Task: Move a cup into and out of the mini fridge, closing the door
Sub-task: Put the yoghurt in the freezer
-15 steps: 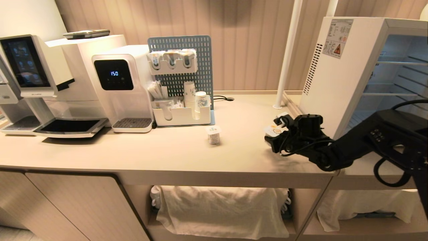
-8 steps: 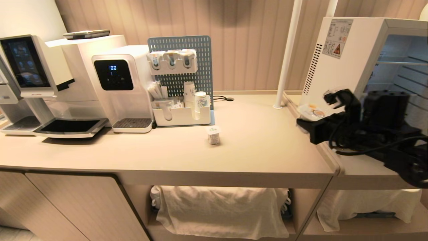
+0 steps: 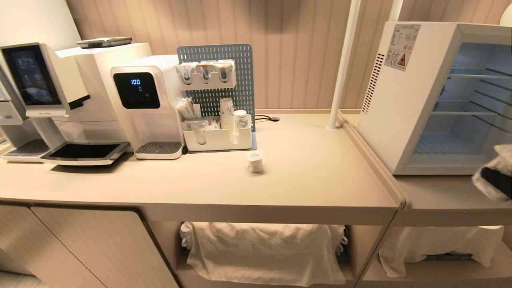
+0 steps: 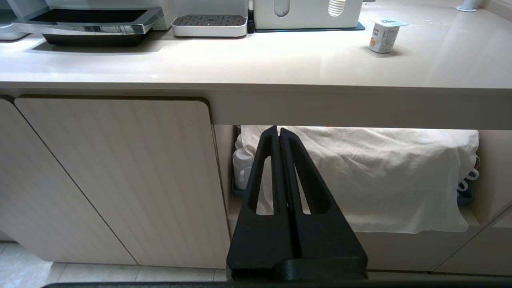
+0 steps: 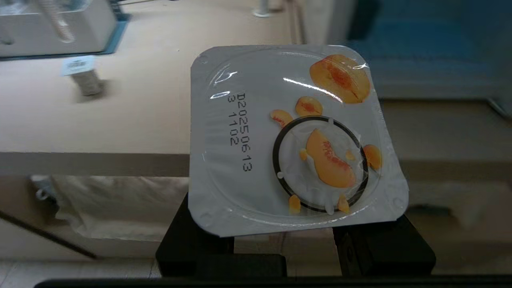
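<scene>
**Right gripper holding a yogurt cup in front of the open mini fridge**

The yogurt cup (image 5: 298, 138) is clamped between the two black fingers (image 5: 198, 236) of the right gripper (image 5: 285, 236). In the right wrist view its square foil lid faces the camera, printed with peach slices, a black ring and a date code. In the head view the right gripper (image 3: 496, 178) shows only as a blurred dark and white shape at the right edge, low in front of the fridge opening; the cup cannot be made out clearly there.

The mini fridge (image 3: 404, 100) stands on the lower table section (image 3: 436, 200) at the right. Its interior is exposed, with wire shelves (image 3: 464, 114) visible and bare. Vent slots and a warning sticker (image 3: 401, 46) mark its white side wall. The door is only just visible at the right edge of the right wrist view.

A second yogurt cup (image 3: 255, 161) stands upright on the main table (image 3: 312, 180), well apart from the fridge and just in front of the white organizer tray (image 3: 218, 138). The tray sits at the foot of a blue pegboard (image 3: 216, 76) and holds stacked paper cups (image 3: 227, 113). To its left stand a water dispenser (image 3: 146, 104) with a lit display and a coffee machine (image 3: 48, 100). A white pole (image 3: 344, 64) rises from the table beside the fridge.

The left gripper (image 4: 279, 134) hangs below the table edge with its fingers pressed together, holding nothing. It points toward an open shelf covered by a white cloth (image 4: 376, 180), beside a cabinet door (image 4: 116, 180).
</scene>
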